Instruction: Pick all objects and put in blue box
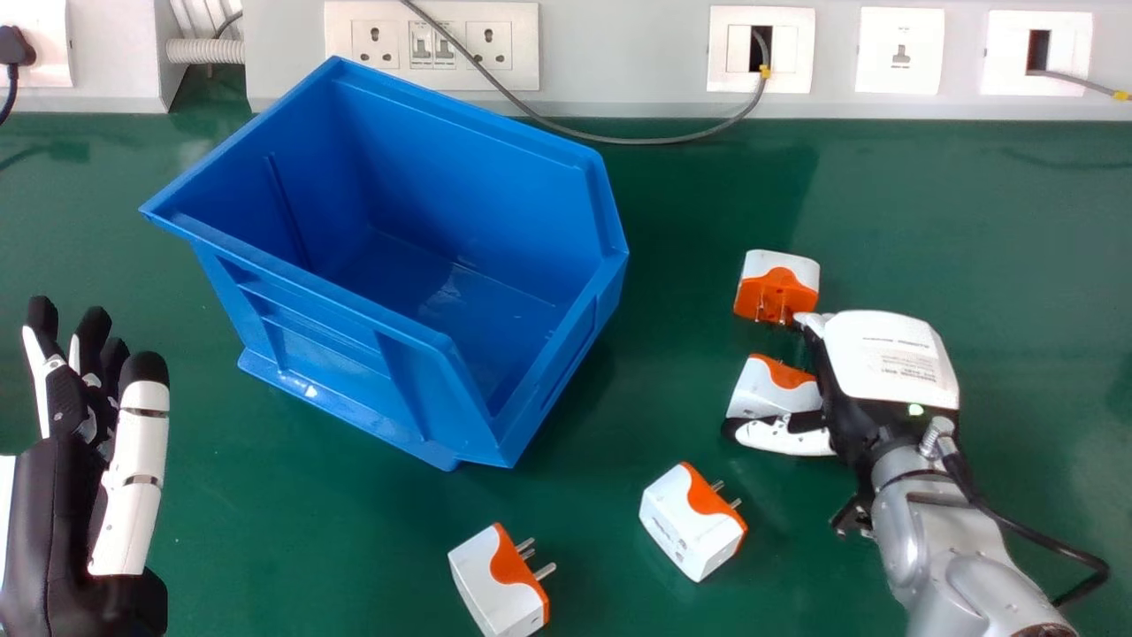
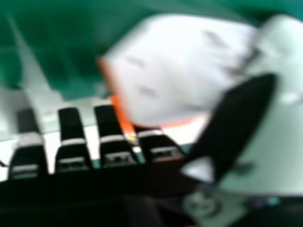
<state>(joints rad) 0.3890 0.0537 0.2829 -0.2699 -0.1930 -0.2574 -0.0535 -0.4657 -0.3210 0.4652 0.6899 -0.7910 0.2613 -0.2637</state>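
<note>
Wall: pale trunking (image 1: 619, 53) behind the table, five socket or outlet plates along it, one cut by the view's left edge; grey cable (image 1: 610, 139) looping down from it.
Table: green top (image 1: 1017, 221), carrying everything below.
Blue box: one (image 1: 327, 354), open-topped, set at an angle, left of centre, its floor visible.
Adapters: four, white with orange. One between the right hand's thumb and fingers, whether or not it also rests on the table; the other three on the table.
Adapter at the hand: (image 1: 761, 389) right of the box, between thumb and fingers; cannot tell if it touches the table.
Far adapter: (image 1: 778, 283) just beyond that one, prongs toward the near side; close to the right hand, contact unclear.
Middle adapter: (image 1: 690, 526) nearer side, between box and right arm, prongs pointing right and away.
Near adapter: (image 1: 500, 584) nearest edge of view, left of the middle one, well apart from it, prongs to the right.
Right hand: (image 1: 884, 354) back up; fingers (image 2: 111, 127) bent in on one side of an adapter, thumb on the other, not yet gripping it. Blurred up close.
Left hand: (image 1: 62, 495) at the view's left edge, fingers extended and a little spread, apart from the box, holding nothing.
</note>
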